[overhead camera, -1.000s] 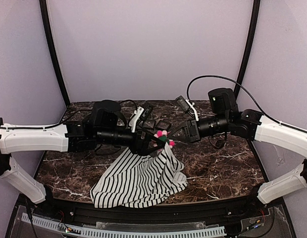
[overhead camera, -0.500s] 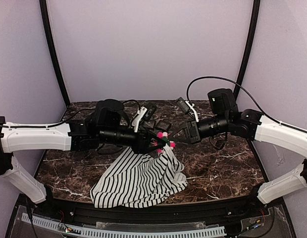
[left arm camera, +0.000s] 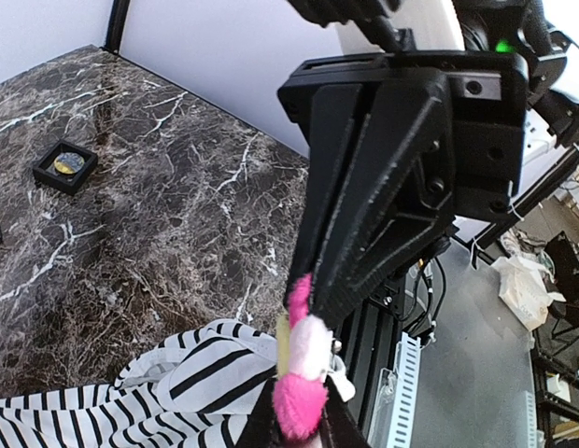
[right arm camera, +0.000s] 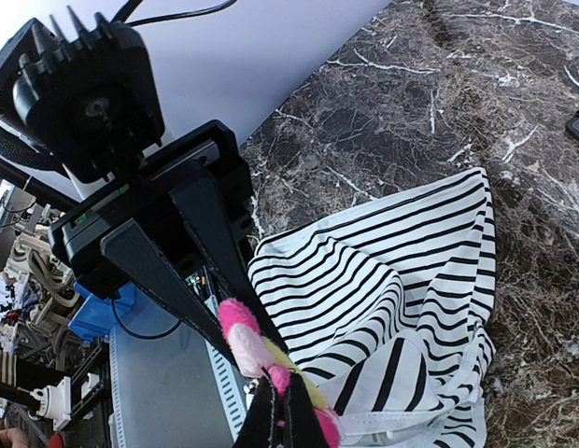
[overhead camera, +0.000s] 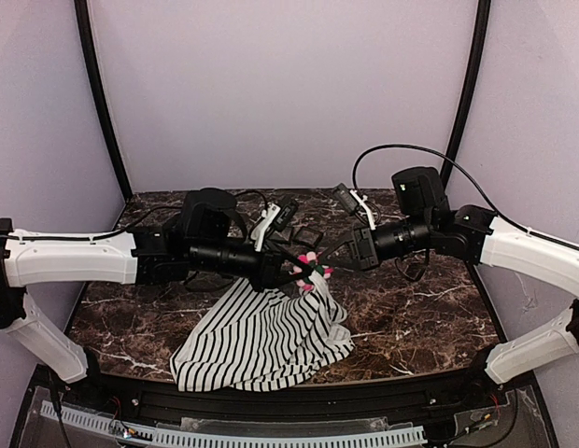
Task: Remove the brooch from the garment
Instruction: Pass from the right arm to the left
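Lab booth (overhead camera: 271, 93) -- lilac walls, marble tabletop (overhead camera: 430, 317)

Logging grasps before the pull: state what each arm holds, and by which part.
Left fingers and right fingers both pinch the pink-and-white flower-shaped brooch by petals on opposite sides.

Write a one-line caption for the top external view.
Left gripper and right gripper pinch the brooch from opposite sides, the striped garment hanging from it onto the table.

both jaws crowd brooch (overhead camera: 310, 267), garment (overhead camera: 261, 345) below, frames (overhead camera: 306, 234) behind, tabletop (overhead camera: 430, 317) free at right
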Tool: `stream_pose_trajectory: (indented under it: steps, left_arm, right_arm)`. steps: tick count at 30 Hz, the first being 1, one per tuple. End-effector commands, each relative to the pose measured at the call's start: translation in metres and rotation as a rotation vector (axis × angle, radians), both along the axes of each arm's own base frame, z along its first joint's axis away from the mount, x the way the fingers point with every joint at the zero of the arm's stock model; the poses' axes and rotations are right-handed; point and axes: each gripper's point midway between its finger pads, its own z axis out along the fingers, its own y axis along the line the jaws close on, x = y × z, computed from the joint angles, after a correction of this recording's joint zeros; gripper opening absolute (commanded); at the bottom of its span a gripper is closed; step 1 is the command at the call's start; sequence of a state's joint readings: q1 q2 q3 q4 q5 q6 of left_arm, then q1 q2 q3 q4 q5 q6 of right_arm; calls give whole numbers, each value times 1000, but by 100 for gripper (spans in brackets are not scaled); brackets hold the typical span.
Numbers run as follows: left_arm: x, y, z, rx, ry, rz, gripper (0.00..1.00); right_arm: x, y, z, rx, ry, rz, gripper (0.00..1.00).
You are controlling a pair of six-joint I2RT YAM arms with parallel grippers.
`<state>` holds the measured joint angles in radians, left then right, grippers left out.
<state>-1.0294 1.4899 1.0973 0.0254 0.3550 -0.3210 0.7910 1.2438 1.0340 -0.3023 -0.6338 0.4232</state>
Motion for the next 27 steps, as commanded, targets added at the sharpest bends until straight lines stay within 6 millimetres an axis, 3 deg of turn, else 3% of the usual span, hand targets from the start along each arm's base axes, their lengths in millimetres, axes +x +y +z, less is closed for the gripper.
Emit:
stream_pose_trajectory:
  steps: [1, 4, 14, 20, 23, 27]
  left_arm:
    - [1, -6, 13, -34, -12, -20, 5]
    - [-4, -9, 14, -48, 1, -50, 1]
    - [-5, -7, 39, -111, 54, -155, 1]
    - [8, 4, 70, -176, 38, -202, 1]
    - [12, 8, 77, -191, 27, -226, 1]
    - [7, 12, 77, -191, 1, -281, 1]
  right_arm:
    - [1, 3, 9, 25, -20, 19, 0]
    - [2, 2, 14, 42, -34, 18, 0]
    - [5, -15, 49, 201, -128, -52, 41]
    - [-15, -23, 65, 369, -208, 2, 71]
    - [-17, -25, 67, 415, -233, -5, 76]
    - [-14, -24, 69, 459, -251, -25, 76]
